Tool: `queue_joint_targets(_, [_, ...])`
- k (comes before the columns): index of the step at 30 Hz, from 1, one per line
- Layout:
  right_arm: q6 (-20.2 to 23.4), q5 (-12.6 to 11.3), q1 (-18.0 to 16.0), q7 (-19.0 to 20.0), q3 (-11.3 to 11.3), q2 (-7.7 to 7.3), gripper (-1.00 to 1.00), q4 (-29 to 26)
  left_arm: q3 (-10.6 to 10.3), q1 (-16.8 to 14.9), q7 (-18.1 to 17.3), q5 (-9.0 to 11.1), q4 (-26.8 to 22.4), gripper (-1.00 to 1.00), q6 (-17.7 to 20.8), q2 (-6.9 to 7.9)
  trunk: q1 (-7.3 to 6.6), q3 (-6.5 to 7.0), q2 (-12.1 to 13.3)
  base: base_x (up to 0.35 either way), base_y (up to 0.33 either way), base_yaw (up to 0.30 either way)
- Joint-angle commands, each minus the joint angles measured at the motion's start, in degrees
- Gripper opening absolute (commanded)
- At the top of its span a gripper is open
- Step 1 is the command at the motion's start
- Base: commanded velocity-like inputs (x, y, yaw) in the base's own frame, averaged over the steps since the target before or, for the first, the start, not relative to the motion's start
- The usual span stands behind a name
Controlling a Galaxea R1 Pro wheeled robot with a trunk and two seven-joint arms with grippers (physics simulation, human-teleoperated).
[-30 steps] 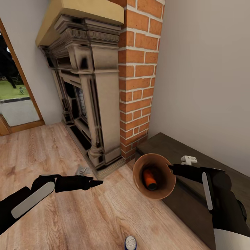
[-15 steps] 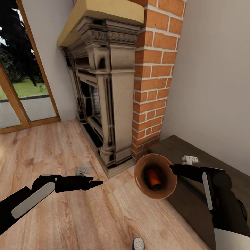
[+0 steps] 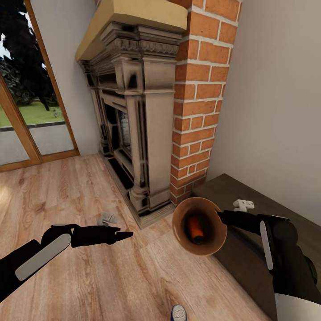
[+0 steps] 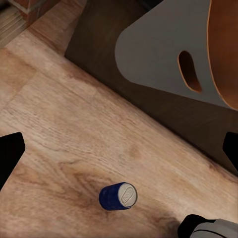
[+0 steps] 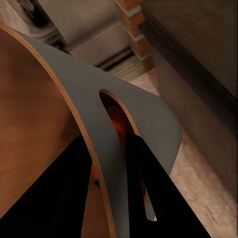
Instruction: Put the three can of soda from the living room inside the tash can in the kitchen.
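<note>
Blue can (image 3: 179, 313): nearest of all, on the plank floor (image 3: 111, 276) at the near edge of the head view, between the two arms; grey top facing up toward the head camera, so long axis most likely upright; in the left wrist view (image 4: 118, 196) top turned toward that lens, standing free on the boards, touched by nothing; probably the next one to collect
Left pincer (image 3: 126, 233): held low over the floor, well apart from the blue can; tips drawn to a single point in the head view yet seen wide apart at the edges of the left wrist view, so cannot tell how far open; carries nothing; likely kept free for the pick
Bin (image 3: 199, 226): lifted off the floor beside the dark surface (image 3: 249, 200); tipped so the mouth faces the head camera, long axis steeply slanted, base pointing down and away; carried that way probably to bring it to the cans
Right pincer (image 3: 219, 216): closed across the bin's rim, one finger inside the wall and one outside in the right wrist view (image 5: 124, 144)
Orange can (image 3: 195, 228): lying deep inside the bin against the lower wall, long axis running roughly across the bin's
Small white object (image 3: 243, 204): on the surface, just beyond the right pincer
Fireplace (image 3: 133, 133): farthest, against the brick chimney (image 3: 200, 98)
</note>
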Motion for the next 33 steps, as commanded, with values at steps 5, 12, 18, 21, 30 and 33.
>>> queue_joint_targets(5, [0.4,-1.6,0.0,0.0,0.0,0.06,-1.0,0.0,0.0,0.0,-0.1,0.0,0.0,1.0,0.0,-0.06,-0.01,0.01,0.0,0.0,0.0,0.0])
queue_joint_targets(12, [0.4,-1.6,0.0,0.0,0.0,0.11,-1.0,0.0,0.0,0.0,-0.1,0.0,0.0,1.0,0.0,-0.05,-0.01,0.01,0.0,0.0,0.0,0.0])
queue_joint_targets(18, [0.4,-1.6,0.0,0.0,0.0,0.17,-1.0,-0.1,0.0,0.0,-0.2,0.0,0.0,1.0,0.0,-0.01,-0.01,0.01,0.0,0.0,0.0,-0.035])
queue_joint_targets(21, [0.4,-1.6,0.0,0.0,0.0,0.18,-1.0,-0.1,0.0,0.0,-0.2,0.0,0.0,1.0,0.0,0.01,-0.01,0.01,0.0,0.0,0.0,-0.049])
queue_joint_targets(30, [0.4,-1.6,0.0,0.0,-0.1,0.18,-1.0,-0.1,0.0,0.0,-0.2,0.1,-0.1,1.0,0.0,-0.02,-0.01,0.01,0.0,0.006,0.002,-0.005])
queue_joint_targets(33, [0.4,-1.6,0.0,0.0,-0.1,0.18,-1.0,-0.1,0.0,0.0,-0.2,0.1,-0.1,1.0,0.0,-0.01,-0.01,0.01,0.0,0.076,0.123,0.0])
